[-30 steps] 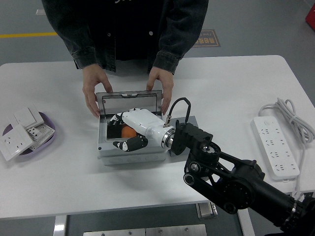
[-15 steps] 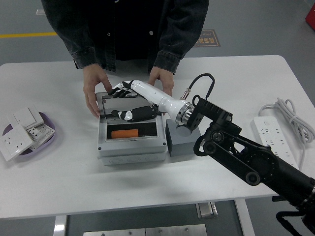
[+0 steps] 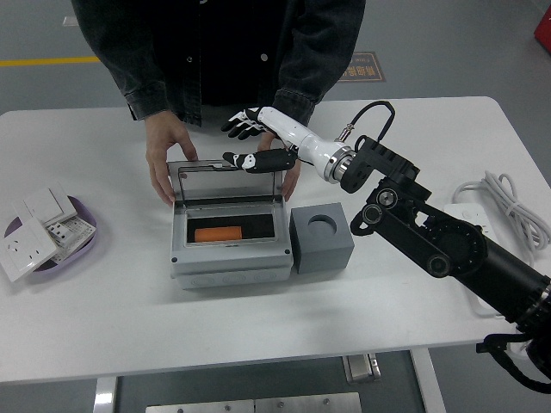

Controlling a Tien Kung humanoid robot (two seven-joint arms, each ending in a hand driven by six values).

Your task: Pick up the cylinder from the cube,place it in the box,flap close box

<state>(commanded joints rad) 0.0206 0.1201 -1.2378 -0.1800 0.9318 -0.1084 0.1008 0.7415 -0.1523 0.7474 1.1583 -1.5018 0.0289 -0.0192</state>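
Note:
The orange cylinder [image 3: 217, 233] lies inside the grey box [image 3: 228, 261]. The box's clear flap lid [image 3: 228, 180] stands open, tilted up at the back. The grey cube [image 3: 321, 237] with an empty round hole stands right of the box. My right hand [image 3: 250, 138] is white with black fingertips, open and empty, above and behind the lid's top edge, its thumb near that edge. A person at the far side holds the box's back with both hands [image 3: 165, 155]. My left arm is out of view.
A purple dish [image 3: 82, 243] with white wall sockets sits at the left edge. A white power strip [image 3: 480, 256] with a coiled cable lies at the right. The person's right-side hand [image 3: 289, 168] is close under my hand.
My right hand left the cylinder in the box, rose out of it and moved back and up over the lid's top edge. The person's hands stayed on the box.

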